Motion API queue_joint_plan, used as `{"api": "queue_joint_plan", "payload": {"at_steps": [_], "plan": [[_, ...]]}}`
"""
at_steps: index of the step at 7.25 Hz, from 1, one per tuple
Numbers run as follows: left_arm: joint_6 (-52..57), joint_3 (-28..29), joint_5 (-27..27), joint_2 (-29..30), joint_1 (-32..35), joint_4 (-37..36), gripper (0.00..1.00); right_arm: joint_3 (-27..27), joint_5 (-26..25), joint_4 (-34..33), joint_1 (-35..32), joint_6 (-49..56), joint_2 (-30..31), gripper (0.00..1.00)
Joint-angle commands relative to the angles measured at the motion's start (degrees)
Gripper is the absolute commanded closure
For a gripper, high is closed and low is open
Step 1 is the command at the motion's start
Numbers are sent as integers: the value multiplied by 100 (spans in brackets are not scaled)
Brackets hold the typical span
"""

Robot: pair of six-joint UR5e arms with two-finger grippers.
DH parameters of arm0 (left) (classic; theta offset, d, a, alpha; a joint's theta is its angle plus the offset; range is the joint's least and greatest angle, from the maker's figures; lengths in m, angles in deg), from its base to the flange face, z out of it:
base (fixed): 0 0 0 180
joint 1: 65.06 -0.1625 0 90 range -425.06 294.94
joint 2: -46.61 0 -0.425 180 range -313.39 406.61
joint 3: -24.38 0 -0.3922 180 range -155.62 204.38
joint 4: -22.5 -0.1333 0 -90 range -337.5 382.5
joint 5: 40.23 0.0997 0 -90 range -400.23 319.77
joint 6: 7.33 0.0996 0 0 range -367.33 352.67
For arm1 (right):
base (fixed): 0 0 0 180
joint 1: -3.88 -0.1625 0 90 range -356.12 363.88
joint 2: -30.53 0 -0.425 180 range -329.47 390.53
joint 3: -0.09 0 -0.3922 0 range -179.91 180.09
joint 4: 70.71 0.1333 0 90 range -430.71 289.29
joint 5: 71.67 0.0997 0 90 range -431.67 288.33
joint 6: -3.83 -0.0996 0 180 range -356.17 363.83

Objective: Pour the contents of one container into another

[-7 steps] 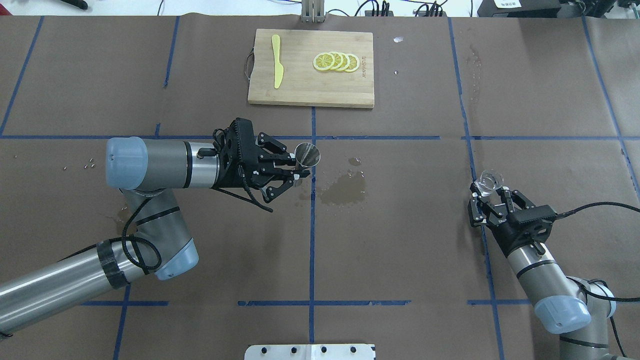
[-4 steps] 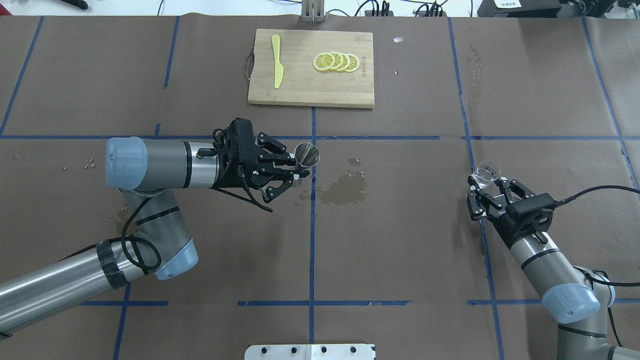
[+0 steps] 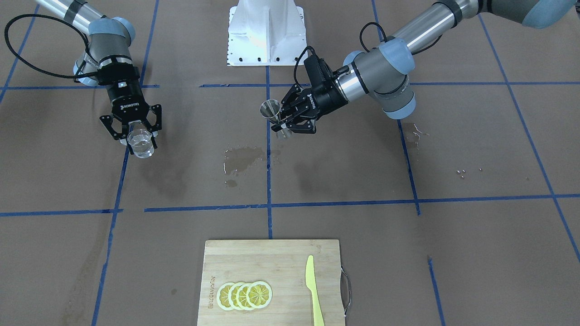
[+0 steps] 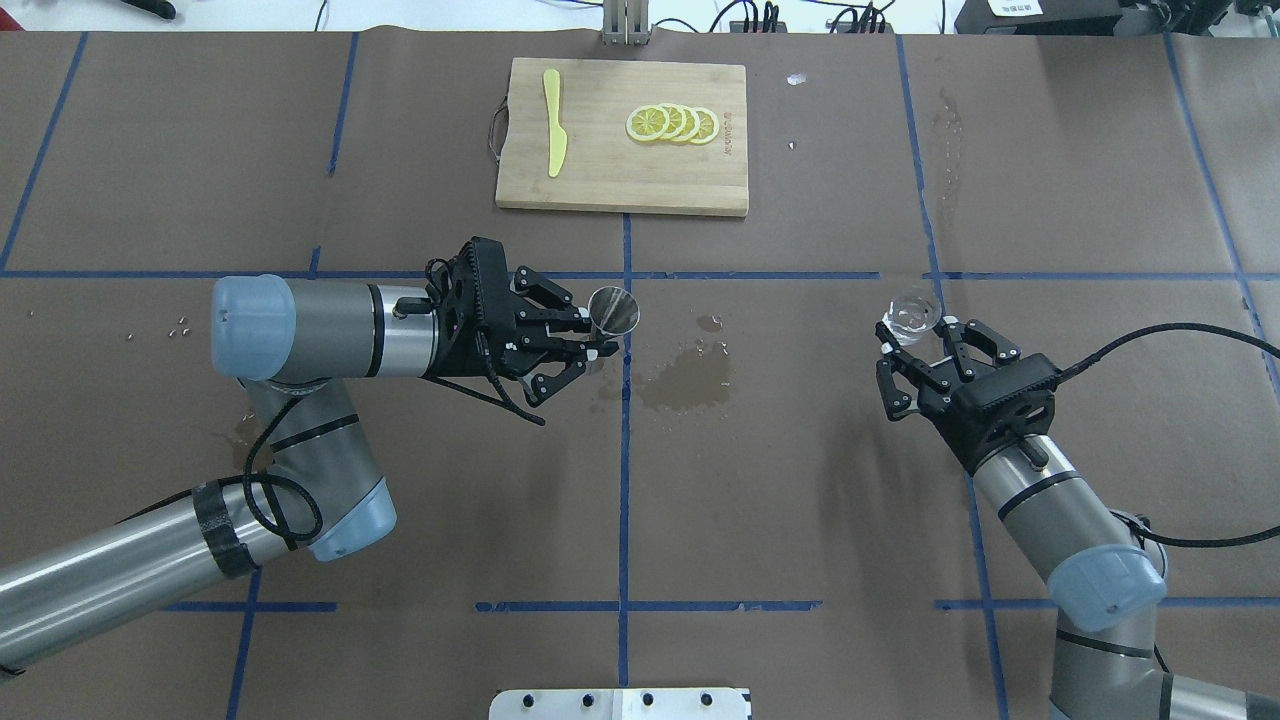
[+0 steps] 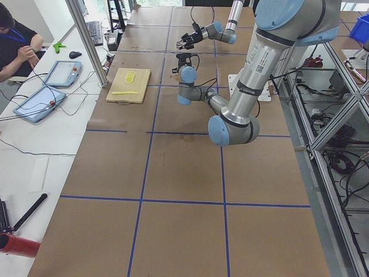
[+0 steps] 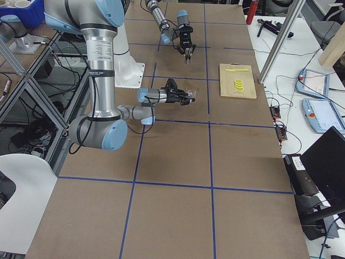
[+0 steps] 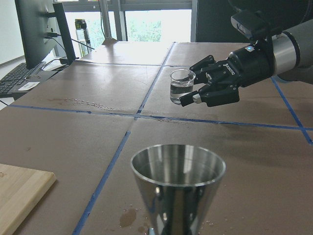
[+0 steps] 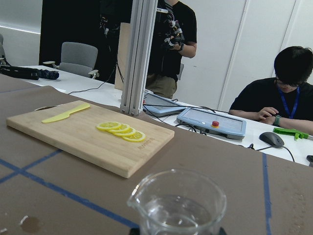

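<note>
Beaker (image 4: 911,316), part full of clear liquid, stands upright in our right gripper (image 4: 914,333), which clasps it above the table (image 4: 800,520), at 3 o'clock from centre in the overhead view. Our left gripper (image 4: 597,333) grasps a steel cup (image 4: 614,308) near centre, mouth up. We see the beaker well apart at its 3 o'clock and a wet patch (image 4: 686,380) at its 4 o'clock. At 12 o'clock a board (image 4: 600,170) bears lemon slices (image 4: 672,123) and a knife (image 4: 553,120).

One metal cup (image 4: 613,308), one glass beaker (image 4: 910,316), one cutting board (image 4: 600,170), one knife (image 4: 554,120), four lemon slices (image 4: 672,123).
</note>
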Motion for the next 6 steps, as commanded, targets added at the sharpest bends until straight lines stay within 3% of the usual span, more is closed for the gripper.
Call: {"api": "queue_joint_plan", "payload": {"at_steps": [1,3,5,6], "plan": [[9,19,3,-6,-10,-12,100,458,3,-859,-10,23,-406,100],[0,28,283,-6,-106,-29,100,1057,-58,-1923,-1,-99,-469,100],[0,28,311,3,-142,-47,100,1155,-173,-2408,16,-259,-696,100],[0,28,380,3,-168,-47,100,1400,-173,-3012,34,-259,-854,100]]}}
